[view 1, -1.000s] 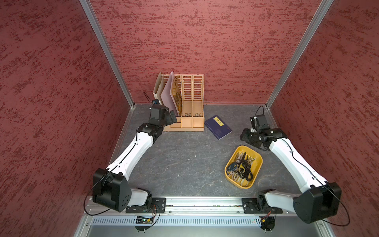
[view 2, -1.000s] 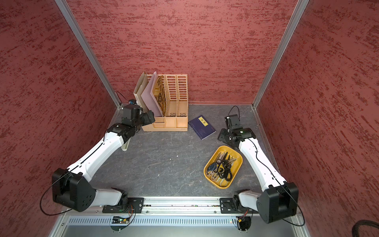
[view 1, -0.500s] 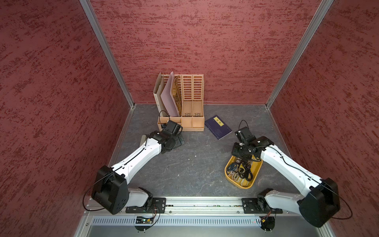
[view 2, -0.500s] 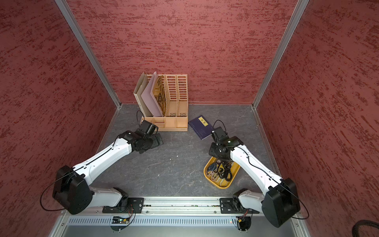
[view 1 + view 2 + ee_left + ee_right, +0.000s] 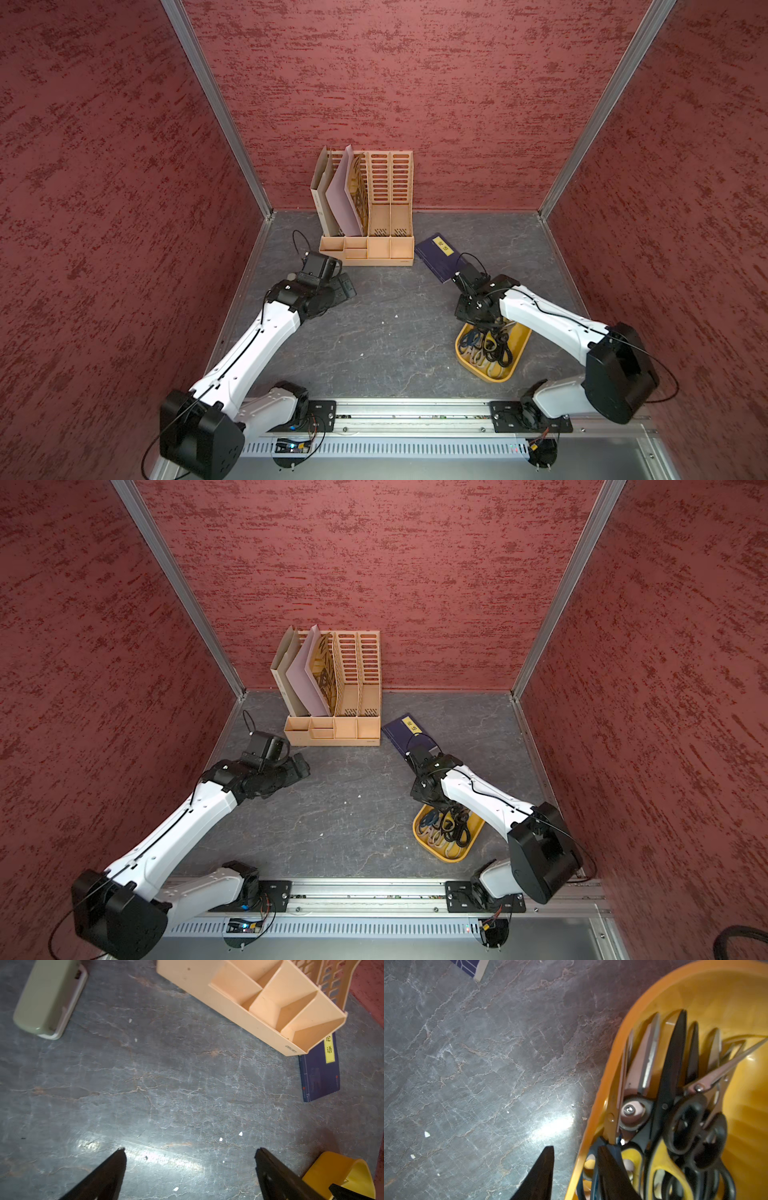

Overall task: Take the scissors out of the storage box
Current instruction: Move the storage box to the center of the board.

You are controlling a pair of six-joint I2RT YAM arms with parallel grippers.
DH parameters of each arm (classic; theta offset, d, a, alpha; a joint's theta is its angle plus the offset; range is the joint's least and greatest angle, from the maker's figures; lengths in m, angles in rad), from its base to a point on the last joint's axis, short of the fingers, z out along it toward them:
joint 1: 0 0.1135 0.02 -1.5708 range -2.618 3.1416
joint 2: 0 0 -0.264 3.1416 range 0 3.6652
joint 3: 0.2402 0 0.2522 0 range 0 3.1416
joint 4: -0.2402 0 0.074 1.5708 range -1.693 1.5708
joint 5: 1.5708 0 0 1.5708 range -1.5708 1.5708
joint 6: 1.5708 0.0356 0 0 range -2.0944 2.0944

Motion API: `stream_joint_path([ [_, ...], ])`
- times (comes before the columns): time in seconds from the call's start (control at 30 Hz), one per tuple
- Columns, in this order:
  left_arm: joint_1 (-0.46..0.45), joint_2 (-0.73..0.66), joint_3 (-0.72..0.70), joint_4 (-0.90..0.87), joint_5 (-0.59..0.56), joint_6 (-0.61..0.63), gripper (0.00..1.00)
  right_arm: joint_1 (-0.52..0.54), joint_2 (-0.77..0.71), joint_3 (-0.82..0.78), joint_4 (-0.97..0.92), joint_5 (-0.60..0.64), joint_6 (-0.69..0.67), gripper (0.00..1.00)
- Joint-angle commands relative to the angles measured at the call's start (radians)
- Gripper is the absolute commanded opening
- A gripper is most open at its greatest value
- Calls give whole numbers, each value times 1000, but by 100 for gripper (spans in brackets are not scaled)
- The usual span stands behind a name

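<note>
In both top views the box [image 5: 505,376] sits near right on the bench [image 5: 395,332], scissors [image 5: 490,347] heaped inside, the right arm [image 5: 540,316] over its far end. Open bench lies to its left; a book [image 5: 438,255] lies near its far end. Left wrist: the left end effector [image 5: 190,1149] hangs wide and empty over bare bench. Right wrist: the right end effector [image 5: 575,1147], narrow, straddles the box's left wall [image 5: 595,1120], clamping nothing that shows. Next, close on that wall, then draw the box left to mid-bench.

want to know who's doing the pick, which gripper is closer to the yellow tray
Right. The right gripper is at the tray, one finger outside its wall and one inside by the scissors. The left gripper hangs open over the table near the file organiser, well away.
</note>
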Motion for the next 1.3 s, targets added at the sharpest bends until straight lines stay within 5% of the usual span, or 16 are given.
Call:
stream_joint_path([
  [0.0, 76, -55, -57, -13, 87, 15, 100, 23, 57, 29, 60, 39, 32, 34],
  [0.23, 141, -125, -113, -26, 138, 56, 100, 88, 98, 74, 51, 68, 38, 0],
  [0.47, 216, -88, -122, -5, 226, 96, 100, 258, 182, 236, 30, 41, 104, 0],
  [0.83, 288, -87, -111, -35, 290, 155, 100, 495, 615, 791, -78, 10, 65, 0],
  [1.0, 297, -98, -109, -65, 287, 180, 100, 508, 656, 890, -103, 7, 42, 27],
  [1.27, 296, -71, -105, -43, 360, 166, 100, 504, 468, 763, -112, 53, -22, 47],
])
